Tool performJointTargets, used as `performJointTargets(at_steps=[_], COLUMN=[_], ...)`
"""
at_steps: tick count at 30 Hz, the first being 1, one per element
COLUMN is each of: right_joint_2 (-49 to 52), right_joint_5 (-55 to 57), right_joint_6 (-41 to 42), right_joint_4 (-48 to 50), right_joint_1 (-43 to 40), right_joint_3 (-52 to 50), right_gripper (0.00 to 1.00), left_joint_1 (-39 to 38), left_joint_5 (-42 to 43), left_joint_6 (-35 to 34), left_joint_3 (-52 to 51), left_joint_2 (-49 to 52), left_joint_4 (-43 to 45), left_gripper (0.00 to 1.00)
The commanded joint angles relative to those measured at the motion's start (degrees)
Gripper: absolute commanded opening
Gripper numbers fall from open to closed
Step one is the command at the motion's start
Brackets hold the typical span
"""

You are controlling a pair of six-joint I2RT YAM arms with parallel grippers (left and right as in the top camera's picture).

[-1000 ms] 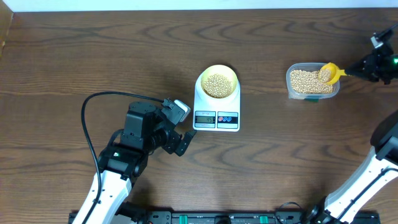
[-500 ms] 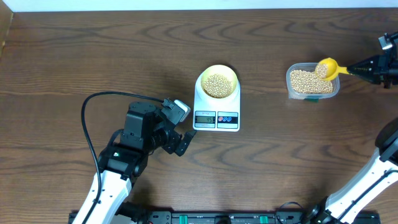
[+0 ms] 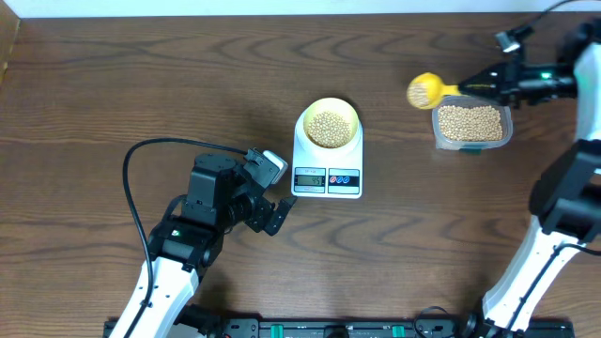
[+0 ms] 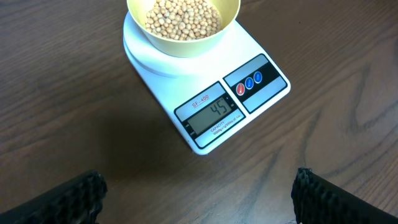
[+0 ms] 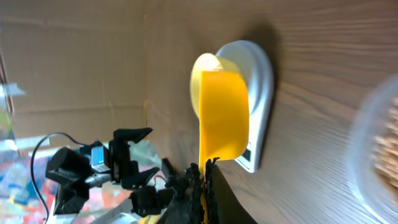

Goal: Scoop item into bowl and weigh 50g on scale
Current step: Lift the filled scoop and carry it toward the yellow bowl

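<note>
Not much to the room, honestly: a big dark brown wood-grain table [image 3: 141, 75] fills nearly everything. Past the table's far edge runs a pale white strip [image 3: 282, 7], and a plain brown cardboard-looking panel [image 5: 74, 56] stands along one table edge. Lighting's soft and even.

The table [image 3: 141, 75] is dark brown with wavy wood grain. The scale [image 4: 205, 93] is white, its display [image 4: 214, 111] grey with dark digits, next to a black panel with red and blue buttons [image 4: 249, 81]. The bowl [image 4: 186, 40] is pale yellow, the beans [image 4: 181, 17] tan-beige. The scoop [image 3: 423, 90] is bright yellow, the tub [image 3: 438, 131] clear. The cable [image 3: 131, 178] is black.
</note>
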Motion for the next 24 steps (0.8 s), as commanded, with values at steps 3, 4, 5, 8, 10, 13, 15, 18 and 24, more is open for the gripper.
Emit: performJointTargets(at_steps=[3, 4, 5, 8, 10, 13, 15, 18, 24], right_joint_2=[0.8, 0.8, 0.8, 0.8, 0.8, 0.8, 0.8, 0.8, 0.8], right_joint_5=[-3.5, -3.5, -3.5, -3.4, -2.8, 0.2, 4.2, 9.6, 19.4], right_joint_6=[2.5, 3.3, 4.2, 7.4, 9.9, 14.6, 18.3, 22.0, 24.5], right_joint_4=[1.0, 1.6, 2.1, 4.6, 6.6, 10.1, 12.0, 13.8, 14.2], right_joint_1=[7.1, 8.3, 9.4, 12.9, 15.3, 18.4, 21.0, 24.3, 28.0], right_joint_3=[0.5, 0.5, 0.5, 0.5, 0.5, 0.5, 1.2, 3.5, 9.0], right_gripper=[0.01, 0.01, 0.01, 0.01, 0.02, 0.01, 0.02, 0.02, 0.02], left_joint_1=[0.2, 0.2, 0.2, 0.2, 0.2, 0.2, 0.2, 0.2, 0.2], left_joint_5=[-0.3, -0.3, -0.3, -0.3, -0.3, -0.3, -0.3, -0.3, -0.3], left_joint_6=[0.8, 0.8, 0.8, 0.8, 0.8, 0.8, 0.8, 0.8, 0.8], left_joint_3=[0.2, 0.2, 0.2, 0.2, 0.2, 0.2, 0.2, 0.2, 0.2], left_joint_2=[0.1, 0.1, 0.1, 0.1, 0.1, 0.1, 0.1, 0.1, 0.1], left_joint_4=[0.0, 0.0, 0.0, 0.0, 0.0, 0.0, 0.1, 0.0, 0.0], left_gripper=[0.98, 0.98, 0.98, 0.97, 0.98, 0.98, 0.98, 0.97, 0.98])
